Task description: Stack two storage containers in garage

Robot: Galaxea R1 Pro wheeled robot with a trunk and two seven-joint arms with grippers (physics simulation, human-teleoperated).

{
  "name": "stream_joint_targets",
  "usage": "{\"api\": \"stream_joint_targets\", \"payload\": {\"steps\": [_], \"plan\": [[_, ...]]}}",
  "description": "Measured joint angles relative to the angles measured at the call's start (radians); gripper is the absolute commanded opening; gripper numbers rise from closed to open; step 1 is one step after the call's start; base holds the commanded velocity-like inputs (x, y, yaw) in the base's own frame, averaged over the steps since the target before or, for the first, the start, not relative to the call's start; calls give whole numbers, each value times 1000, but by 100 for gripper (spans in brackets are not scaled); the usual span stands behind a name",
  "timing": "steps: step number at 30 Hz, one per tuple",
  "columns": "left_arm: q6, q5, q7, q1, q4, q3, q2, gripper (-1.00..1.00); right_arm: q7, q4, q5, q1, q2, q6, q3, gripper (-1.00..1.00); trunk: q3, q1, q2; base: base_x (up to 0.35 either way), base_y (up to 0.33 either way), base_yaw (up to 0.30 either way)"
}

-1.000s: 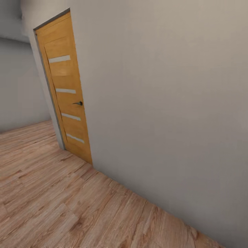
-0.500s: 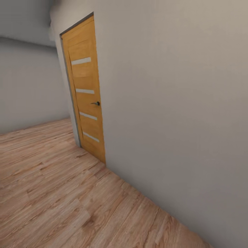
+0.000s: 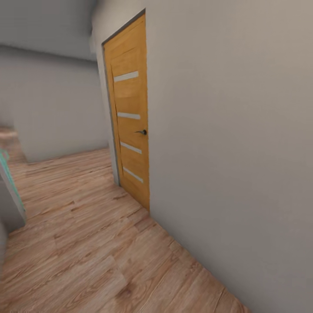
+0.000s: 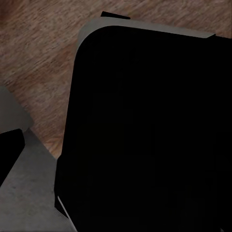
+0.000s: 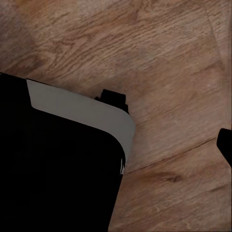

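As the head view now shows it, the wooden door [image 3: 129, 111] with its small dark handle [image 3: 141, 132] stands further to the right in the picture than it did a second ago, and more of the corridor beyond it has opened up. A teal edge [image 3: 9, 180] has come in at the left border. The door itself has not moved; I judge that the robot is turning or rolling along the grey wall [image 3: 234, 130] over the wood plank floor [image 3: 78, 243], on its way through the house.

From the left wrist view I see a large black rounded body of the robot [image 4: 150, 125] above the same plank floor. Whether the left claw is open or closed I cannot tell.

From the right wrist view there is again a black body with a pale rim [image 5: 82, 113] over the planks; the right claw's state I also cannot tell.

No orange-red container appears near either claw, so where they are I cannot say.
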Motion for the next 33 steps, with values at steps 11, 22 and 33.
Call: {"api": "stream_joint_targets", "payload": {"steps": [11, 22, 33], "plan": [[0, 1, 1, 0, 0, 0, 1, 100, -10, 0, -1, 0, 1, -23, 0, 100, 0, 0, 0, 323, 0, 289], [0, 2, 1, 0, 1, 0, 1, 100, -19, 0, -6, 0, 5, -33, -1, 100, 0, 0, 0, 323, 0, 288], [0, 2, 1, 0, 0, 0, 1, 100, -18, 0, -8, 0, 8, -32, -1, 100, 0, 0, 0, 323, 0, 288]]}}
